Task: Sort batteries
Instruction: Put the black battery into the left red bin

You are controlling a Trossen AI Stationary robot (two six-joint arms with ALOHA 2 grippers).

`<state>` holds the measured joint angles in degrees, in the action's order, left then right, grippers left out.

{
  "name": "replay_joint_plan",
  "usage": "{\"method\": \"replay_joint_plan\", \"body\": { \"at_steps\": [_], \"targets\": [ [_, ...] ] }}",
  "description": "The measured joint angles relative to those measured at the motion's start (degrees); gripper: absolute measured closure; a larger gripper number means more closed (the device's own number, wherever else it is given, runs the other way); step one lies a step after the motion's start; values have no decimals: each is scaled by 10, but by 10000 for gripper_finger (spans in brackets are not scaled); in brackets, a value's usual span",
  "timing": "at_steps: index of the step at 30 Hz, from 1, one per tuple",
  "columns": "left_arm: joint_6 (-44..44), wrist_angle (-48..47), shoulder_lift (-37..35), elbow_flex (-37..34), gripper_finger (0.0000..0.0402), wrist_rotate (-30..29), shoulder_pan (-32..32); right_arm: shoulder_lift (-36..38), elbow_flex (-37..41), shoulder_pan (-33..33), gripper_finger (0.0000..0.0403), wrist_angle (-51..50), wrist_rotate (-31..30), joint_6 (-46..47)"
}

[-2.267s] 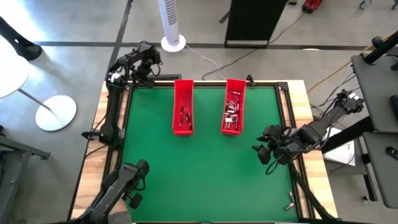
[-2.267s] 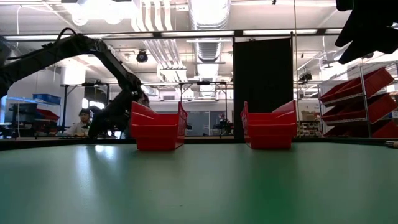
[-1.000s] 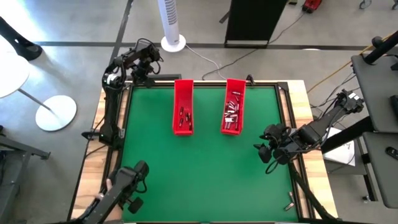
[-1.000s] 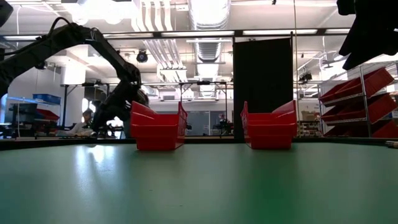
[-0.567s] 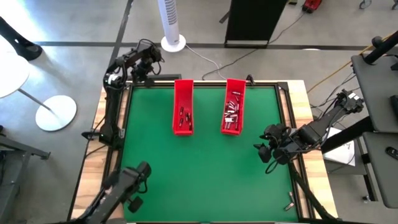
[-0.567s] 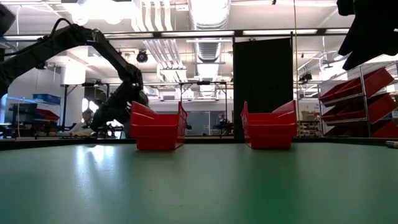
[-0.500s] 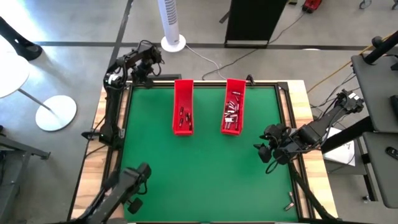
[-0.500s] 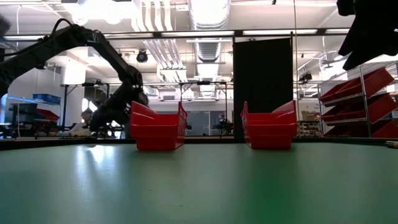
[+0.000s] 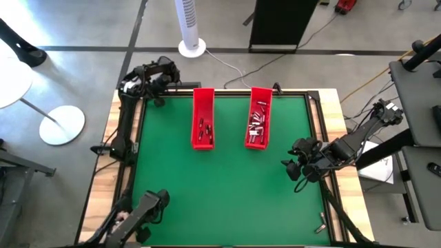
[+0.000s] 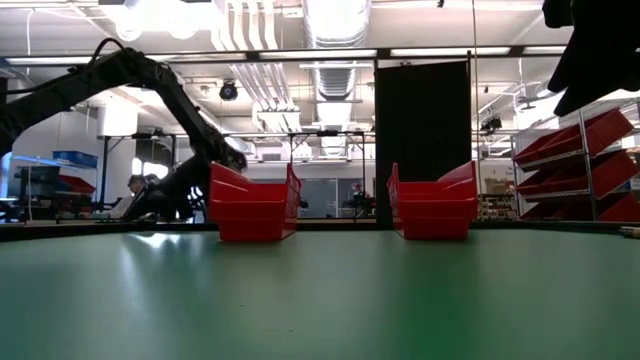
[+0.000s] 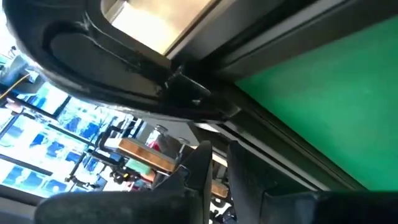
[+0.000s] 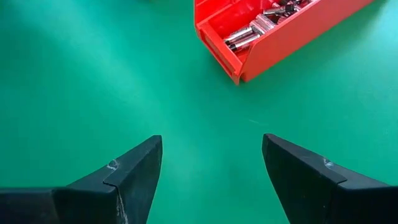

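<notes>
On the green mat:
Trays: two red trays (image 9: 202,118) (image 9: 258,118).
Batteries (image 9: 257,122): many right, few left.
Right gripper (image 12: 211,171): fingers apart, empty.
Left gripper (image 9: 158,81): far corner; finger state cannot be told.

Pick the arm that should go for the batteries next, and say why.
Right. The right gripper hangs open over the mat, facing the tray of batteries. The left gripper sits at the table's near-left corner, farther off.

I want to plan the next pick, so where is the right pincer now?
In the high view the right pincer is open above the green table mat near its right edge, apart from the long red plastic tray holding silvery batteries.
</notes>
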<state>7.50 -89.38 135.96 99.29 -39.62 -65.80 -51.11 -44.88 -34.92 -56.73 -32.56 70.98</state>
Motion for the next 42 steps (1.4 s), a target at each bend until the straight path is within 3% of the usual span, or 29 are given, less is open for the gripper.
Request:
{"method": "replay_joint_plan", "body": {
  "at_steps": [4, 10, 21, 24, 35, 42],
  "targets": [
    [24, 3, 3, 2, 370, 9, 6, 0, 0, 0, 139, 0, 0, 0],
    [52, 35, 1, 6, 363, 108, 13, 0, 0, 0, 148, 0, 0, 2],
    [62, -5, 3, 4, 301, 106, 12, 0, 0, 0, 135, 0, 9, 4],
    [72, -3, 3, 4, 282, 132, 12, 0, 0, 0, 133, 0, 9, 0],
    [70, 26, 4, 8, 264, 61, 11, 0, 0, 0, 143, -1, 9, 0],
    [72, 23, 6, 24, 274, 68, 10, 0, 0, 0, 129, -1, 9, 1]
  ]
}}
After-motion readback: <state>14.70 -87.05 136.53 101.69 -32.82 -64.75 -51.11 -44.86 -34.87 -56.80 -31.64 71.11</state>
